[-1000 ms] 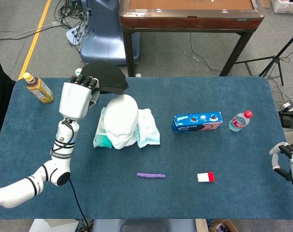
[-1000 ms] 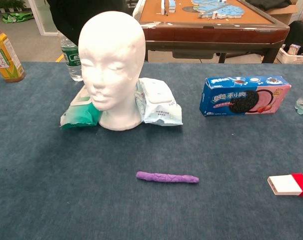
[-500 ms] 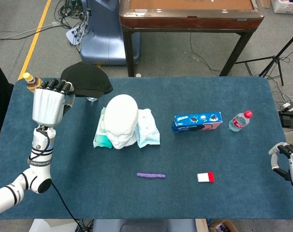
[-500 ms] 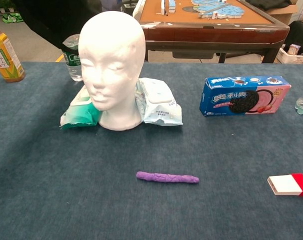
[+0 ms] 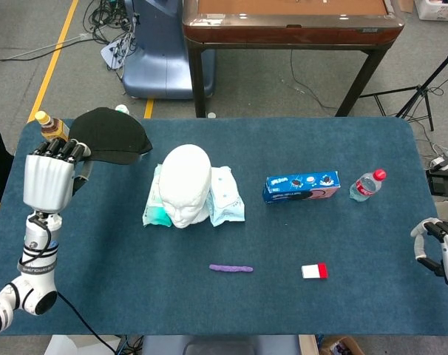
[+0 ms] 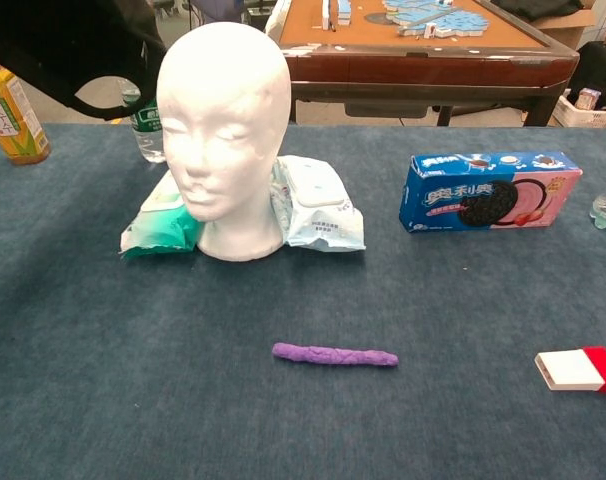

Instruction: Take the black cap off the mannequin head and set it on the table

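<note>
The black cap (image 5: 109,135) hangs in the air over the table's far left, held by my left hand (image 5: 48,177), whose fingers grip its edge. In the chest view the cap (image 6: 68,50) fills the top left corner; the hand itself is out of that frame. The white mannequin head (image 5: 185,182) stands bare at mid-table, to the right of the cap, also seen as the head (image 6: 223,130) in the chest view. My right hand (image 5: 437,251) is held still above the table's right edge, fingers curled, holding nothing.
Wet-wipe packs (image 5: 225,196) flank the mannequin head. A tea bottle (image 5: 48,126) stands at the far left and a water bottle (image 6: 143,120) behind the head. A cookie box (image 5: 301,186), small bottle (image 5: 367,186), purple strip (image 5: 231,268) and red-white eraser (image 5: 314,271) lie to the right.
My left hand has carried the cap leftward, away from the mannequin head. The right hand has not moved.
</note>
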